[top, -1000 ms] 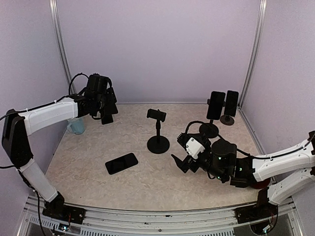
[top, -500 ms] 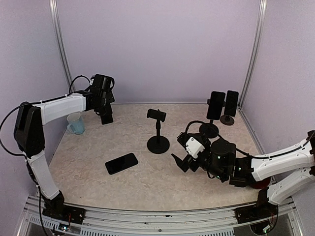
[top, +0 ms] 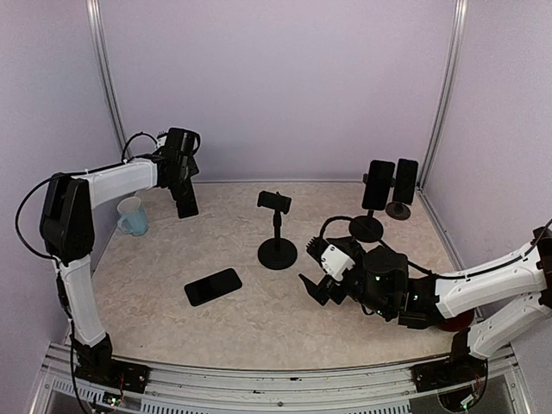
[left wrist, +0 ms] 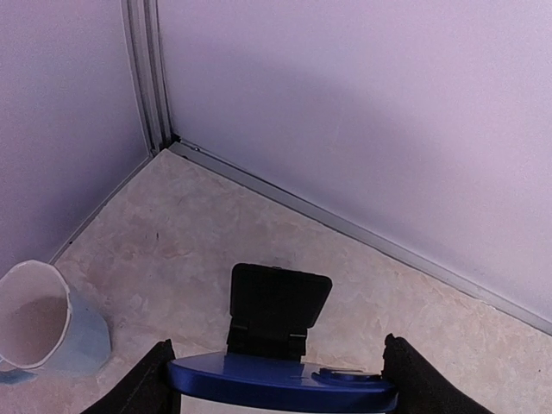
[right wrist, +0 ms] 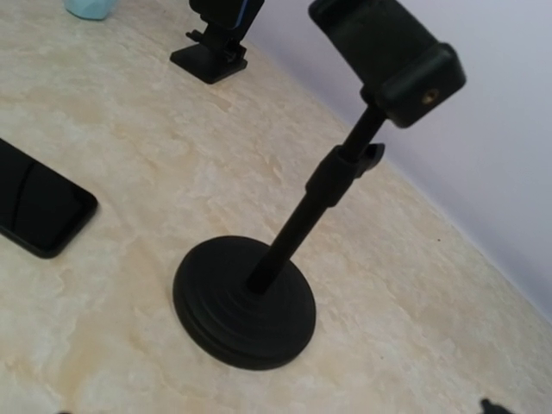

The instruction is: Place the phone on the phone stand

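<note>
My left gripper [top: 183, 183] is shut on a blue-edged phone [left wrist: 280, 385], held between its fingers [left wrist: 155, 381] just above a small black folding stand [left wrist: 276, 309] near the far left corner. That stand also shows in the top view [top: 186, 209]. A black phone [top: 212, 286] lies flat on the table, front left of centre. A black pole stand with a round base [top: 277, 253] and an empty clamp head [right wrist: 385, 45] stands mid-table. My right gripper [top: 316, 285] is open and empty, low to the table, right of that base.
A pale blue cup [top: 132, 216] stands by the left wall and shows in the left wrist view [left wrist: 47, 326]. Two more stands holding phones [top: 378, 185] [top: 404, 180] are at the back right. The back wall rail runs close behind the folding stand.
My left elbow has swung to the right, with the blue phone still over the small folding stand. My right gripper has crept slightly left.
</note>
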Tool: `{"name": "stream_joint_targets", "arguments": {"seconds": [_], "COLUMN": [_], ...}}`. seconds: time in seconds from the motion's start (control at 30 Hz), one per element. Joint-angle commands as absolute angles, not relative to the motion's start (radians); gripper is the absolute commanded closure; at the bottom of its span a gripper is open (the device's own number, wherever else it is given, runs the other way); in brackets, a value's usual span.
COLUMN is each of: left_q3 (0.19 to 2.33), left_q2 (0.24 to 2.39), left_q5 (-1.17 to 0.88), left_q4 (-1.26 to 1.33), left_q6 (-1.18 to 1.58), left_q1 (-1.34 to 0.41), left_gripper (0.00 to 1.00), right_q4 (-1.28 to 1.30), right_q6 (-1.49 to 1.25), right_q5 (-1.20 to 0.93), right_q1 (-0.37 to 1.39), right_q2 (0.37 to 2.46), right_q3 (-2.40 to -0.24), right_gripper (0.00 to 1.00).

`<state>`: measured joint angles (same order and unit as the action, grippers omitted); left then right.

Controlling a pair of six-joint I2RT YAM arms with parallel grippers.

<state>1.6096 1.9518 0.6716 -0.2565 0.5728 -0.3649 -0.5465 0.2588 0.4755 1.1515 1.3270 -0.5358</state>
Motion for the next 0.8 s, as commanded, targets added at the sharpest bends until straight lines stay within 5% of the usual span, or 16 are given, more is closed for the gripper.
{"name": "stream_joint_targets", "arguments": {"seconds": [0.0,0.77], "left_q3": [1.665,1.715], "left_q2": [1.984,2.085], "left_q5": [0.704,0.672], "left_q4": [-0.201,-0.114], "left_q6": [0.574,0.532], "left_q1": [-0.354,-0.325], "left_gripper": [0.64,0.64], "right_q4": [-0.570,-0.574], "right_q6": [0.244,0.249], "right_q5": [0.474,0.460], "right_q1": [1.141,1.141], "right_q2": [1.349,1.381], "right_q3": [-0.547,-0.555], "right_gripper": [0.00,0.00]}}
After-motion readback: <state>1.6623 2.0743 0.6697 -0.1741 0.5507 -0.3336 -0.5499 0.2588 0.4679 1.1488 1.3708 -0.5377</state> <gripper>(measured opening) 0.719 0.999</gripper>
